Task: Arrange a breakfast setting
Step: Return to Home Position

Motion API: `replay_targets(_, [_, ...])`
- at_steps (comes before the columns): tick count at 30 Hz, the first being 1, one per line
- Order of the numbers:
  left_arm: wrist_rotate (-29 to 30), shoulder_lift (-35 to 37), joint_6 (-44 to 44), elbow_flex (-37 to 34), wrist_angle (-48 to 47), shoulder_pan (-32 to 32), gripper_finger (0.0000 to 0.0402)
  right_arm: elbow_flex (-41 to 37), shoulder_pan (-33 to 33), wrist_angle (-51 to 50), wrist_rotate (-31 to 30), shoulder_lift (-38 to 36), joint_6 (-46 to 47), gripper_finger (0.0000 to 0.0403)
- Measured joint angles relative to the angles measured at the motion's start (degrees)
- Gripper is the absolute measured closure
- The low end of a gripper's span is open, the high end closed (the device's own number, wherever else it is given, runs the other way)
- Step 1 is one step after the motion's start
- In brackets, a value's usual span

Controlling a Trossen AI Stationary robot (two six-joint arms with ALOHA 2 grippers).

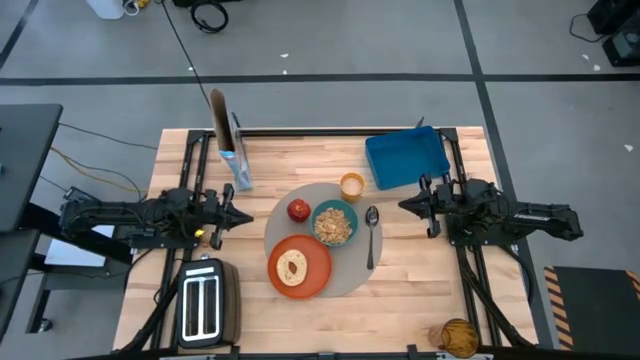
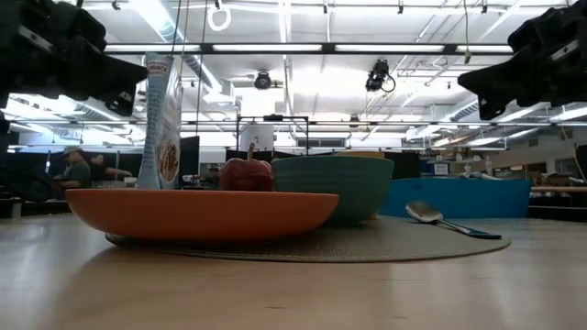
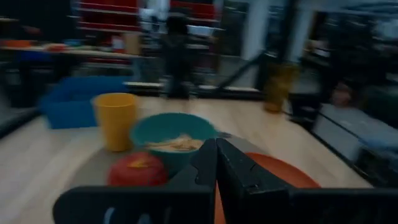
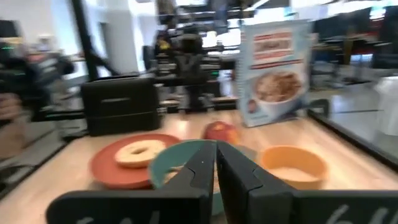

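Note:
A round grey-beige mat (image 1: 347, 276) lies mid-table. On it rest an orange plate (image 1: 318, 262) carrying a bagel (image 1: 292, 267), a teal bowl (image 1: 351, 210) filled with cereal, a red apple (image 1: 298, 210) and a metal spoon (image 1: 371, 235). A small orange cup (image 1: 351, 185) stands at the mat's far edge. My left gripper (image 1: 245, 217) hovers shut to the left of the mat, pointing level toward the apple. My right gripper (image 1: 405, 205) hovers shut to the right of the mat, pointing level toward the spoon. Both wrist views show the fingers closed together, left gripper (image 3: 216, 152) and right gripper (image 4: 216, 152).
A blue rectangular tray (image 1: 405, 158) sits at the far right, just behind my right arm. A cereal box (image 1: 235, 160) stands upright at the far left. A black toaster (image 1: 205, 300) occupies the near left corner. A small yellowish object (image 1: 457, 335) lies at the near right edge.

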State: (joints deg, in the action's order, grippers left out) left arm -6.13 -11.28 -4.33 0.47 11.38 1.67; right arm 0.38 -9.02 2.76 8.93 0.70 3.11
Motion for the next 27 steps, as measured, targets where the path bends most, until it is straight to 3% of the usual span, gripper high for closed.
replay_targets(4, [8.34,0.5,-1.02,0.0,-1.07,-0.46,0.0391,0.0,0.0,0.15,-3.71,0.1,-0.24,0.0364])
replay_targets(8, [9.36,0.75,3.33,0.0,-1.91,-2.28,0.0391,0.0,0.0,0.15,-4.24,0.1,-0.28,0.0361])
replay_targets(13, [9.55,6.59,5.33,0.0,-8.17,-2.56,0.0391,0.0,0.0,0.15,-4.25,0.12,-0.28,0.0363])
replay_targets(15, [6.38,9.79,5.82,0.02,-9.47,-2.48,0.0391,0.0,0.0,0.15,-4.27,0.12,-0.28,0.0364])
replay_targets(18, [-3.8,11.18,7.97,0.0,-7.75,-2.29,0.0391,0.0,0.0,0.14,-4.32,0.12,-0.28,0.0363])
replay_targets(27, [-4.37,8.22,7.42,-0.01,-7.6,-1.14,0.039,0.0,0.0,0.59,-4.43,0.12,-0.28,0.0364])
